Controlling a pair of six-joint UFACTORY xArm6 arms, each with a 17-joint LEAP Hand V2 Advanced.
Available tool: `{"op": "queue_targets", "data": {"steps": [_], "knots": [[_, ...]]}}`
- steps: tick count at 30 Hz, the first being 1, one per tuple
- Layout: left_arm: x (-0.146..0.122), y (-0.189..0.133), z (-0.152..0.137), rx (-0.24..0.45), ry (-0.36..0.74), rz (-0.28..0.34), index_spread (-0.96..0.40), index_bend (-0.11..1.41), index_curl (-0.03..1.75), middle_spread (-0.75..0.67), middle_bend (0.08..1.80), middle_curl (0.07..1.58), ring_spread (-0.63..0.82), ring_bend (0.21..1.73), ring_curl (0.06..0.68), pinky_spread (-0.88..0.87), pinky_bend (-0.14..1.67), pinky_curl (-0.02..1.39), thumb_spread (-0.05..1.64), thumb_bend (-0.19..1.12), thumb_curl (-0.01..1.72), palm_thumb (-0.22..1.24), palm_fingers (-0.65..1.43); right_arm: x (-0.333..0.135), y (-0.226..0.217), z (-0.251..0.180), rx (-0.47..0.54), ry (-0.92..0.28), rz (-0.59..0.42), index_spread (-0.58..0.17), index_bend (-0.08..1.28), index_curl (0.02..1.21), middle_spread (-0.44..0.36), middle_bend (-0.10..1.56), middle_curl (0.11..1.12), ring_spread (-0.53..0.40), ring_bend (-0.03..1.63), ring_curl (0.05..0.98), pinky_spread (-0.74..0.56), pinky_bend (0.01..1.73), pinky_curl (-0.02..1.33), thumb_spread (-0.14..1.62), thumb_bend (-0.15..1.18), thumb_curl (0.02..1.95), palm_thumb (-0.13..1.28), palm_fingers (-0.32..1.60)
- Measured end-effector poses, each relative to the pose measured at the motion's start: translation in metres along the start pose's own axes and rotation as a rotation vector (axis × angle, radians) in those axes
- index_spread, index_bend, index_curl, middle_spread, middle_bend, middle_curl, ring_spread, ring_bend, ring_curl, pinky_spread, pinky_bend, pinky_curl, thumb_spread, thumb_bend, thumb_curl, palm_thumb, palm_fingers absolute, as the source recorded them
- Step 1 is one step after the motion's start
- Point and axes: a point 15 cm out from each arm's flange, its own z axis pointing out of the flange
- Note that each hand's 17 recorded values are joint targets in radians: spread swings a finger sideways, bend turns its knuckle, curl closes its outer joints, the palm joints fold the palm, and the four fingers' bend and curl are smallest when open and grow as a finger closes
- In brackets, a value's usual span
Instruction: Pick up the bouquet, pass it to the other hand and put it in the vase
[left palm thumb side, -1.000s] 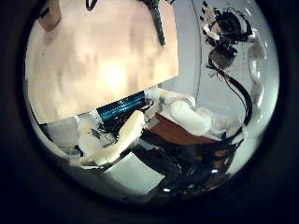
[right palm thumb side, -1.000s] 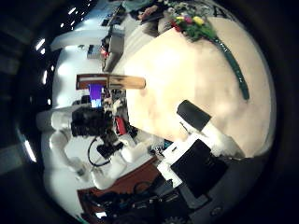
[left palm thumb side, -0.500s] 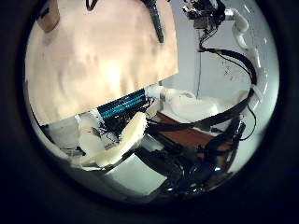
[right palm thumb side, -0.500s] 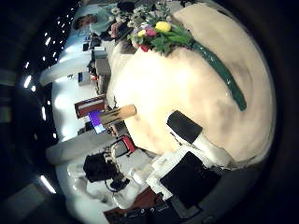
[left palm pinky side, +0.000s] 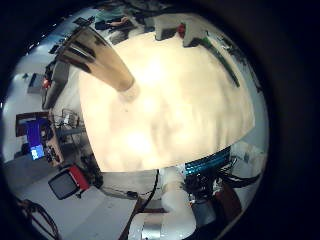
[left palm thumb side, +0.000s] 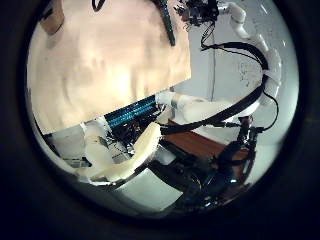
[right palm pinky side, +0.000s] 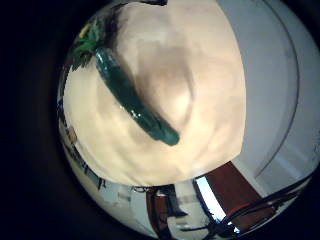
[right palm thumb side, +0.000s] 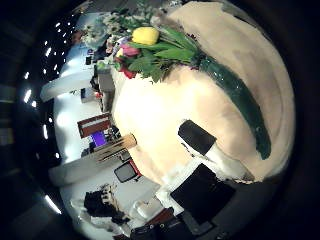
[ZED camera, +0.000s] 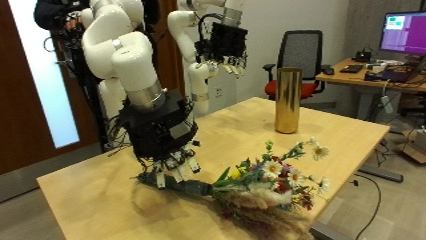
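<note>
The bouquet lay flat on the wooden table, well apart from the upright gold vase. The right hand hung just over its green-wrapped stem end, fingers loosely spread and gripping nothing. The left hand hovered high behind the table, fingers relaxed and empty.

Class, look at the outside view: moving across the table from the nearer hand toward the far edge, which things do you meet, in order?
Right hand over the stem end → bouquet lying on the table → tall golden vase standing upright near the far edge.
</note>
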Motion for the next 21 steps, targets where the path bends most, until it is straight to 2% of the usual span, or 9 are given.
{"op": "queue_targets", "data": {"steps": [8,21], "knots": [[0.002,-0.002,-0.002,0.008,-0.003,0.008,0.24,0.17,0.34,0.4,0.2,0.32,0.58,0.38,0.222,0.54,0.19,0.29,0.93,-0.03,0.32,0.41,0.05,0.025,0.012,0.02,-0.04,0.002,0.041,-0.093,0.16,0.26,0.13,0.38,0.36,0.088,0.68,0.27,0.26,0.45,0.29,1.07,-0.02,0.38,0.6,0.26],[0.0,-0.002,-0.007,0.017,-0.012,0.009,0.24,0.17,0.33,0.39,0.2,0.32,0.58,0.38,0.221,0.54,0.19,0.29,0.95,-0.03,0.31,0.41,0.05,0.053,0.016,0.056,-0.032,0.007,0.093,-0.084,0.15,0.27,0.142,0.39,0.37,0.087,0.71,0.248,0.26,0.46,0.27,1.07,-0.02,0.38,0.6,0.25]]}}
